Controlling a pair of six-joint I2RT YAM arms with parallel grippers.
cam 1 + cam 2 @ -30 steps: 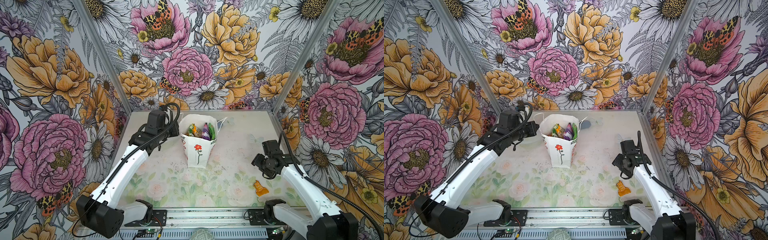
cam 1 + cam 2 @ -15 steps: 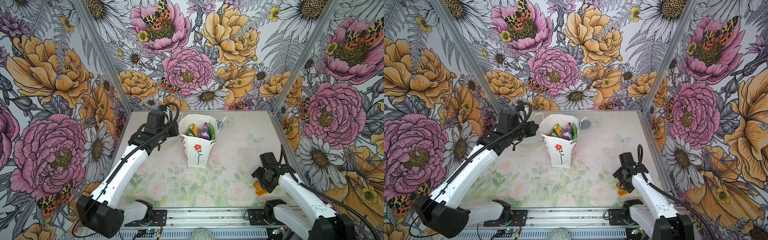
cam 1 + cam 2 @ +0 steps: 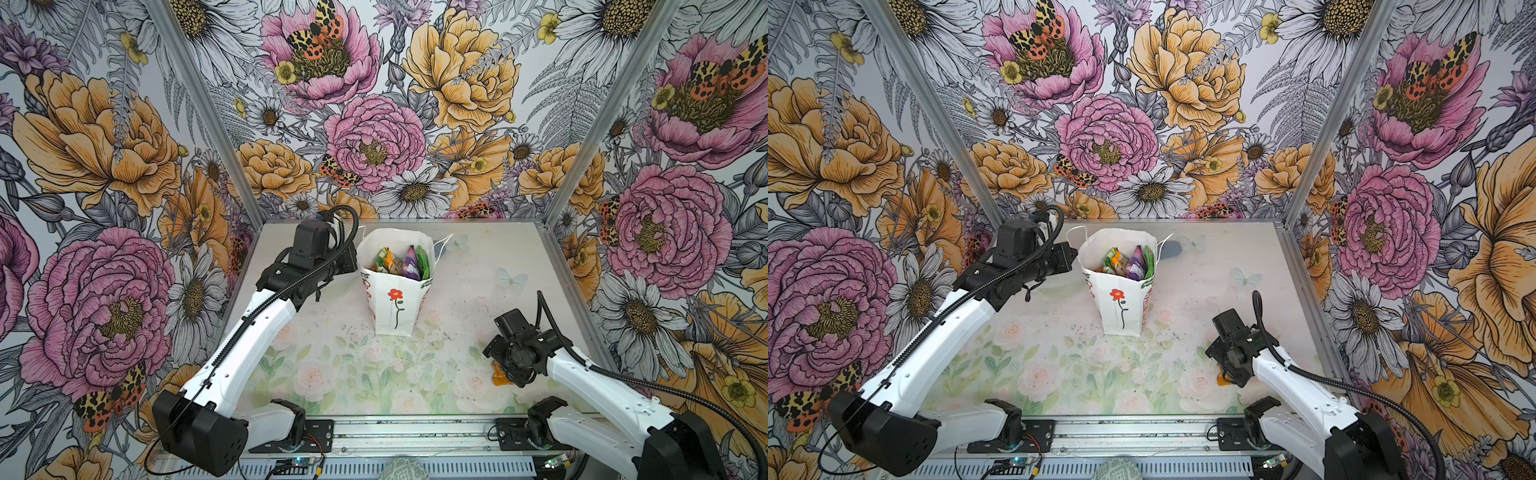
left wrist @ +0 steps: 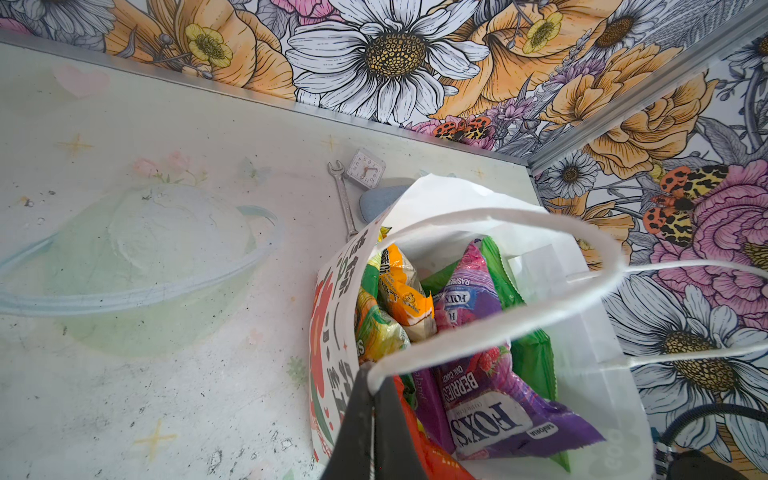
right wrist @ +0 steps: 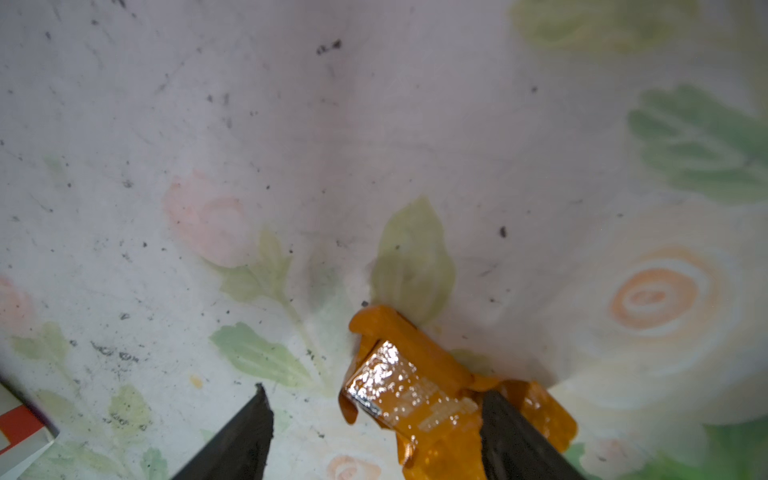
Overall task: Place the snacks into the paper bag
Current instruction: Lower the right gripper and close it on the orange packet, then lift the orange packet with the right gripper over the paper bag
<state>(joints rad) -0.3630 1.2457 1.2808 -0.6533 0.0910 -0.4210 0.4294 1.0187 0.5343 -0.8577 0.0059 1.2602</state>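
At the front, the right gripper [image 5: 374, 390] hangs low, jaws apart, over an orange packet [image 5: 415, 399] lying on the counter [image 3: 332, 374]. Farther back the bag [image 3: 397, 307] stands upright (snacks [image 4: 478, 374] inside), its rim pinched by the left gripper [image 4: 372, 415].

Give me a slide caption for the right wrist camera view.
Right gripper, jaws open, poised over a small orange snack packet lying on the flower-printed table.

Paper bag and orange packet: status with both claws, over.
Left claw shut on paper bag at handle, bag upright. Right claw open over orange packet on table. Other snacks in bag. Wrench beyond bag, off the path.
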